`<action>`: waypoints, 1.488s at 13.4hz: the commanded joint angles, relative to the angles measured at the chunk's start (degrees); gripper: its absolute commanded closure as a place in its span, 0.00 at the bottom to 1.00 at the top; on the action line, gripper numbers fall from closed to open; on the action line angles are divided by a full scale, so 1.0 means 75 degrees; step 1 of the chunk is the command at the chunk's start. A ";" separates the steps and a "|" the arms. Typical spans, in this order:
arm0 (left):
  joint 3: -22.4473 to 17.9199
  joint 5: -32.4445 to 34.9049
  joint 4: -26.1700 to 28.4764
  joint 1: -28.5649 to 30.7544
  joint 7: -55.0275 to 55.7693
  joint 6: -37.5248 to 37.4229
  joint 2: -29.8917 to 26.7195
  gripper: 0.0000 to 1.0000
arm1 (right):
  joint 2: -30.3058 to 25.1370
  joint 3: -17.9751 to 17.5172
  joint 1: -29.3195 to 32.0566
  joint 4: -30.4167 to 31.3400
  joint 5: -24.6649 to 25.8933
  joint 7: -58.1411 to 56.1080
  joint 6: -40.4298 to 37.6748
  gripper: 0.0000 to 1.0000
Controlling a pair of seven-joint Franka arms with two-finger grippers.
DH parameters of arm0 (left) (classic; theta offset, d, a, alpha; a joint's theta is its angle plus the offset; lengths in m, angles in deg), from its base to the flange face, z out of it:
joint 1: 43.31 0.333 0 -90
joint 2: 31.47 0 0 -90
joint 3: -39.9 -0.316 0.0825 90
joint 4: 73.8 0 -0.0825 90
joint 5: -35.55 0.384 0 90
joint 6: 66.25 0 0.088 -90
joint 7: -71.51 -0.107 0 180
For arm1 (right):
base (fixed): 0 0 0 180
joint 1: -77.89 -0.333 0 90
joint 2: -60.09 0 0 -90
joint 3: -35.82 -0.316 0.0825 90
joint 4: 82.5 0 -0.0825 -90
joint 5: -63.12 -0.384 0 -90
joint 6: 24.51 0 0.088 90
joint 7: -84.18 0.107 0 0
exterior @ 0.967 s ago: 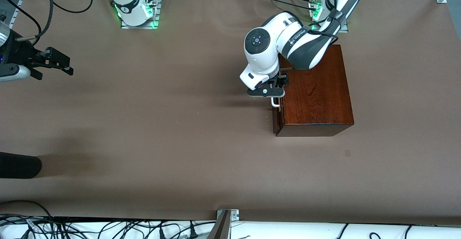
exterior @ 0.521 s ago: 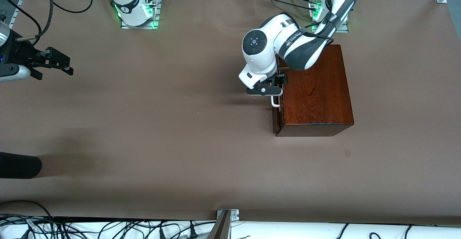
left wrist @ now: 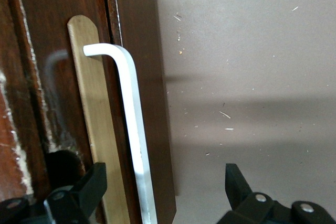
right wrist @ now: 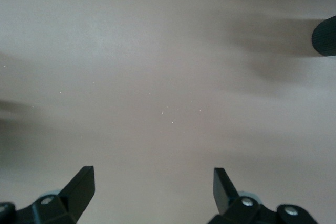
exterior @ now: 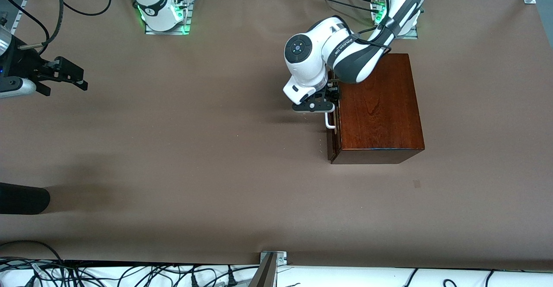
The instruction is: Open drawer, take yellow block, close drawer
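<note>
Straddling one handle (left wrist: 131, 129), left gripper (exterior: 324, 103) jaws apart; drawer (exterior: 332, 142) shut. Right gripper (exterior: 65, 77) waits, jaws apart.

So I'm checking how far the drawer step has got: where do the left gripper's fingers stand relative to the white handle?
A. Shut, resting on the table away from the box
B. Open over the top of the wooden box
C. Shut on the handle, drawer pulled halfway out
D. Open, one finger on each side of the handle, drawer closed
D: in the left wrist view the left gripper is open with the white handle between its fingers, and the drawer sits flush in the wooden box.
</note>
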 commanded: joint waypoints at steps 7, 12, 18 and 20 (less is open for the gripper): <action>0.0005 0.0416 0.0053 -0.0070 0.0397 0.0102 0.0222 0.00 | 0.0031 0.0006 0.0000 -0.0120 0.0093 -0.0063 -0.0118 0.00; 0.0005 0.0616 0.0006 -0.0152 0.0678 0.0231 0.0281 0.00 | 0.0031 0.0006 0.0000 -0.0120 0.0104 -0.0074 -0.0118 0.00; -0.0007 0.0628 -0.0017 -0.0292 0.0889 0.0419 0.0491 0.00 | 0.0031 0.0006 0.0000 -0.0120 0.0104 -0.0075 -0.0118 0.00; -0.0007 0.0628 -0.0029 -0.0292 0.0889 0.0523 0.0515 0.00 | 0.0031 0.0006 0.0000 -0.0120 0.0093 -0.0075 -0.0118 0.00</action>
